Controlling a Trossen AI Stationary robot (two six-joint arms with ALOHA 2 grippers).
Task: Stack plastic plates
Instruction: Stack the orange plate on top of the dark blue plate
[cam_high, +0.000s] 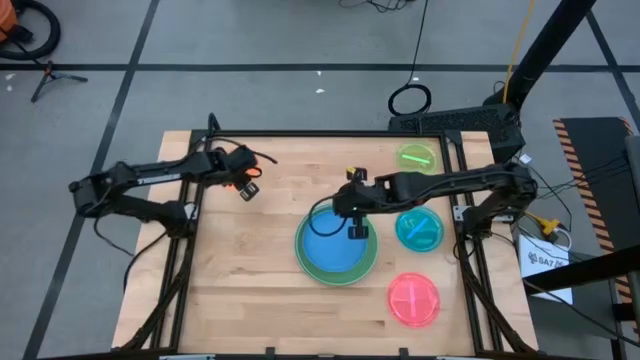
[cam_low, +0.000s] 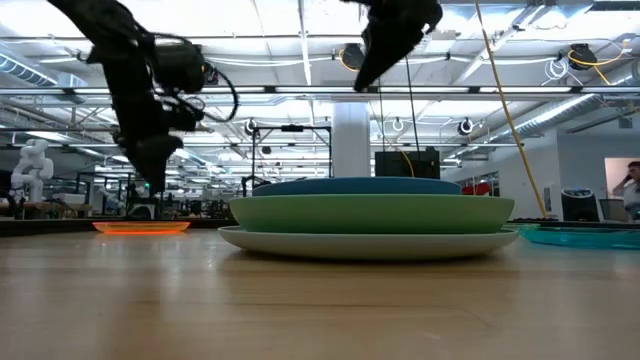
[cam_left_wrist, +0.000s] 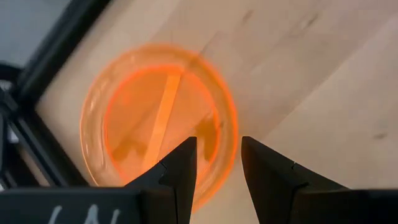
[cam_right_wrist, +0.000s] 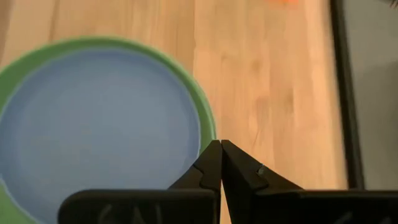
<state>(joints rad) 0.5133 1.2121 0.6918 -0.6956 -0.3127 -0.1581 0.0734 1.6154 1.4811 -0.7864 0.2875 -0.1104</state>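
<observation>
Plates are stacked mid-table: a blue plate (cam_high: 331, 247) on a green plate (cam_high: 368, 262). Above them the right jaws (cam_high: 357, 232) are shut, empty. Farther off, the left jaws (cam_left_wrist: 218, 163) are held part-open over an orange plate (cam_left_wrist: 124, 106).

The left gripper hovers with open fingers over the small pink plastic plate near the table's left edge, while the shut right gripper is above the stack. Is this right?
Not quite. The plate under the left gripper is the small round orange plastic plate, not pink; the left wrist view shows this. The rest holds: its fingers are open, and the shut right gripper is above the stack of large plates.
</observation>
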